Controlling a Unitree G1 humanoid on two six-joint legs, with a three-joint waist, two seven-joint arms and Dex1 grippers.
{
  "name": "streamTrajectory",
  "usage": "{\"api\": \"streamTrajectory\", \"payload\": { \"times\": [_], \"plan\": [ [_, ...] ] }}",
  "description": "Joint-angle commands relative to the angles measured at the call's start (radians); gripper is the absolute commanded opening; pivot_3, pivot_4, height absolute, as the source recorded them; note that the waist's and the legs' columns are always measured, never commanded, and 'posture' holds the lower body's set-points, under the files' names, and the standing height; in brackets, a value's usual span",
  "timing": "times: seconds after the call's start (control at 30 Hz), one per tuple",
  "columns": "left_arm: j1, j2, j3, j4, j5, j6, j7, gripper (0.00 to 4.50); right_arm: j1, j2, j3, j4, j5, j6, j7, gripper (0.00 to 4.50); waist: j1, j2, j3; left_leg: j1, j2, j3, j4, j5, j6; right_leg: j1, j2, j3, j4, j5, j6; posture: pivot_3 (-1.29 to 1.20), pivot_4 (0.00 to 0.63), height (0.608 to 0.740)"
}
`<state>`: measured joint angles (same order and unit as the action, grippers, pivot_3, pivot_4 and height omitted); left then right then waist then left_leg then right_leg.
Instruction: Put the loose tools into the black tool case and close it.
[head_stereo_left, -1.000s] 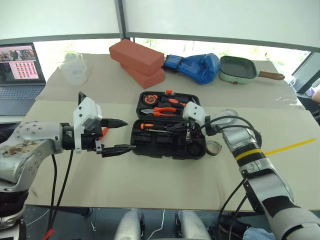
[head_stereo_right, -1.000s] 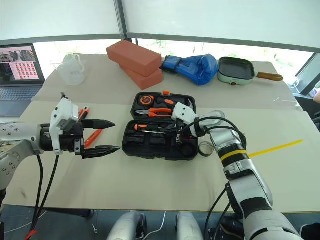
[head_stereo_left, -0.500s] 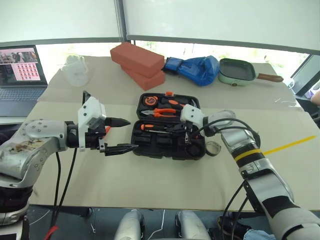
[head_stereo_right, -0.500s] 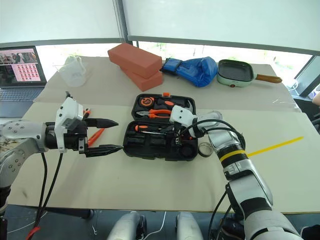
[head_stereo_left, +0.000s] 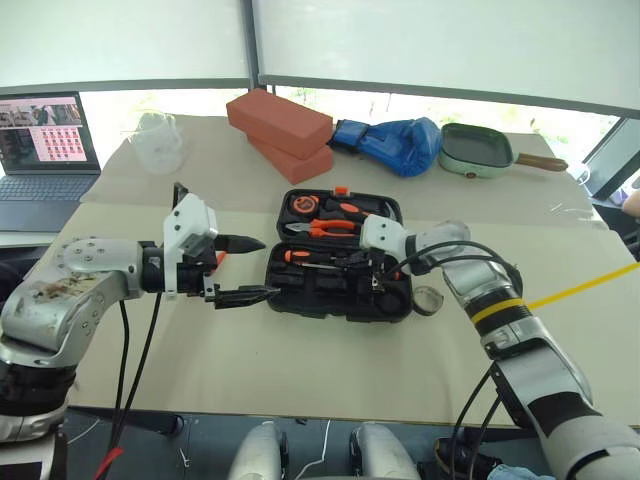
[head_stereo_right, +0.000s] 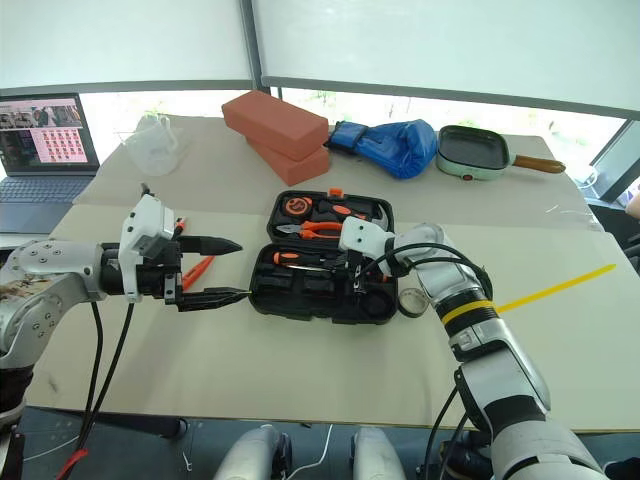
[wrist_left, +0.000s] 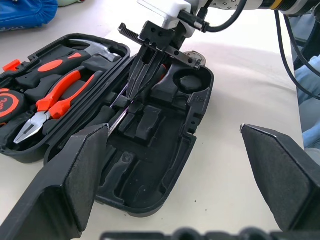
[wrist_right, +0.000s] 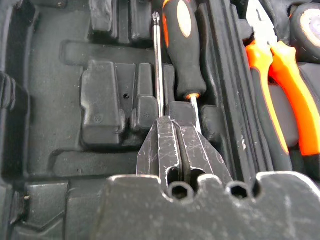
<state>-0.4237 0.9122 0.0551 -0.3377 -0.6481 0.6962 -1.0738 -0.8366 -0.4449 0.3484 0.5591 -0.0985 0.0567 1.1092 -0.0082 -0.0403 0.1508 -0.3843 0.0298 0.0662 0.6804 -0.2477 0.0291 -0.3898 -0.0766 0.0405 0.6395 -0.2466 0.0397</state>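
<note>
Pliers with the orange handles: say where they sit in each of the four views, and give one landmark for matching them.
Left eye view: pliers in the far half of the open tool case, mid-picture.
Right eye view: same far half, just left of centre.
Left wrist view: between the tape measure and the hammer, at.
Right wrist view: across the hinge ridge from the seated screwdriver handle, at.
Shared landmark: the tool case.

a beige table (head_stereo_right: 300, 370) carries the open black tool case (head_stereo_right: 320, 272), two red bricks (head_stereo_right: 280, 132), a blue boxing glove (head_stereo_right: 385, 146), a green pan (head_stereo_right: 475, 152), a clear measuring jug (head_stereo_right: 155, 143) and an orange screwdriver (head_stereo_right: 196, 271).
</note>
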Motion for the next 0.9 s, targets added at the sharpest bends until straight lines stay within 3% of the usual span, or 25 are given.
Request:
{"api": "streamTrajectory", "payload": {
  "times": [0.03, 0.3, 0.43, 0.53, 0.63, 0.9],
  "plan": [
    [-0.016, 0.000, 0.011, -0.010, 0.004, -0.023, -0.009, 4.50, 0.062, -0.017, 0.051, 0.076, -0.070, 0.049, -0.011, 0.02, 0.000, 0.000, 0.000, 0.000, 0.000, 0.000, 0.000, 0.000, 0.000, 0.000, 0.000, 0.000, 0.000, 0.000, 0.000, 0.00, 0.150, 0.738],
    [-0.016, -0.007, 0.009, -0.002, 0.017, -0.027, -0.016, 4.50, 0.081, -0.017, -0.030, -0.032, 0.029, 0.098, 0.014, 0.02, 0.002, 0.000, 0.000, 0.000, 0.000, 0.000, 0.000, 0.000, 0.000, 0.000, 0.000, 0.000, -0.001, 0.000, 0.000, 0.00, 0.150, 0.738],
    [0.000, -0.011, 0.018, -0.007, 0.020, -0.023, -0.007, 4.50, 0.097, -0.020, -0.192, -0.314, 0.247, 0.282, 0.044, 0.02, 0.004, 0.000, 0.000, -0.007, 0.000, -0.001, -0.001, 0.000, 0.000, -0.007, 0.000, -0.001, -0.001, 0.000, 0.000, 0.00, 0.150, 0.738],
    [0.021, -0.015, 0.048, -0.014, 0.007, -0.003, 0.022, 4.50, 0.123, -0.074, -0.326, -0.544, 0.421, 0.493, 0.037, 0.02, 0.001, 0.004, 0.003, -0.025, 0.000, -0.001, 0.000, 0.001, -0.001, -0.027, 0.000, 0.001, 0.003, 0.000, 0.000, 0.00, 0.150, 0.738],
    [0.088, -0.002, 0.109, -0.041, -0.005, 0.020, 0.058, 4.50, 0.195, -0.169, -0.431, -0.748, 0.568, 0.620, 0.057, 0.83, 0.002, 0.006, 0.005, -0.037, 0.000, -0.002, 0.000, 0.002, -0.002, -0.038, 0.000, -0.001, 0.008, 0.001, 0.000, 0.00, 0.150, 0.738],
    [0.494, -0.004, 0.481, -0.175, -0.032, 0.108, 0.141, 4.50, 0.347, -0.350, -0.552, -0.998, 0.797, 0.730, 0.097, 3.53, -0.014, 0.006, 0.005, -0.037, 0.002, -0.002, -0.003, 0.000, 0.000, -0.036, -0.001, -0.002, -0.001, 0.001, 0.000, 0.00, 0.150, 0.738]
  ]
}}
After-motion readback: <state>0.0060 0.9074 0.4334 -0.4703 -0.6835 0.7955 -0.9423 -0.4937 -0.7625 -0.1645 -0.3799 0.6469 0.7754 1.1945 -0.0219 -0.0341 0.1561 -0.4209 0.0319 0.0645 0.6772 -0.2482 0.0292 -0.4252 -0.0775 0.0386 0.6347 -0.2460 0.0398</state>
